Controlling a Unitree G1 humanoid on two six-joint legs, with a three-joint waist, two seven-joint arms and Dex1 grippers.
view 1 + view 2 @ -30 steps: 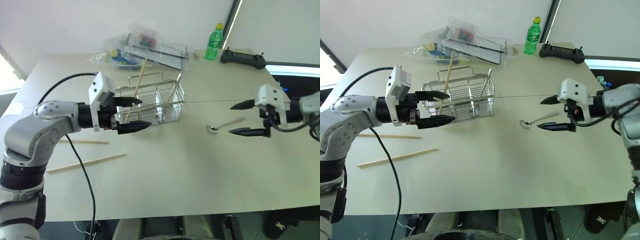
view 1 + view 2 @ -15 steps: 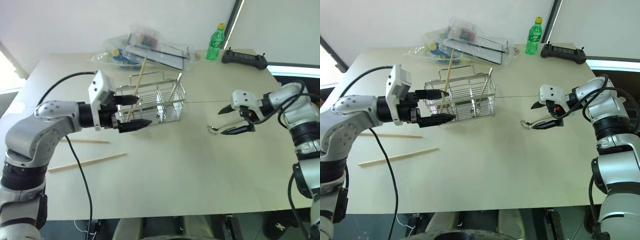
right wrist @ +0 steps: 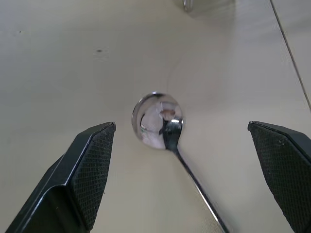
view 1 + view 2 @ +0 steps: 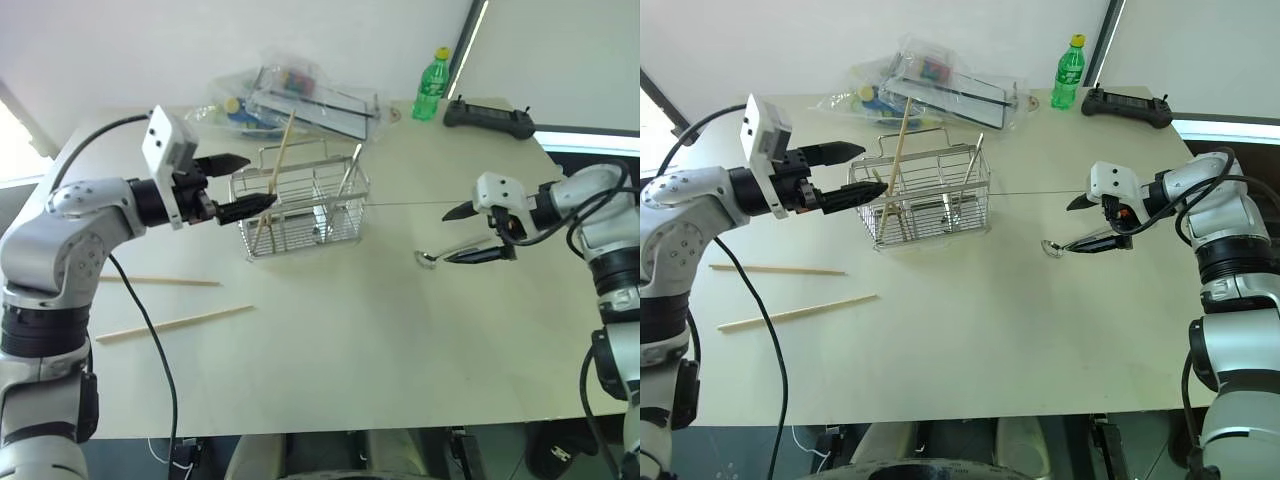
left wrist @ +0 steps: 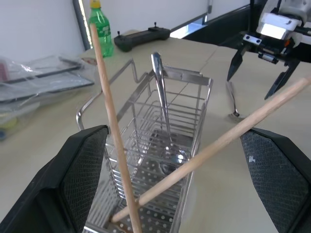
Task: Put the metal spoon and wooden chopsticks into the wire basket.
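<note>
Metal spoon [image 4: 447, 250] lay right of the wire basket [image 4: 300, 205], handle running toward the right gripper [image 4: 480, 232], nearer arm, spread wide just above; left gripper [image 4: 243, 184] spread, empty.

A shiny silver spoon [image 3: 158, 119] lies on the pale beige table [image 4: 400, 330], tan chopsticks [image 4: 172, 324] near a silver wire-grid basket [image 4: 300, 205], and a green bottle [image 4: 428, 88] (yellow cap) beside a black controller [image 4: 487, 117].

Head pair high over table [image 4: 330, 330]; wrist views close on basket [image 5: 160, 160], spoon [image 3: 158, 119].
</note>
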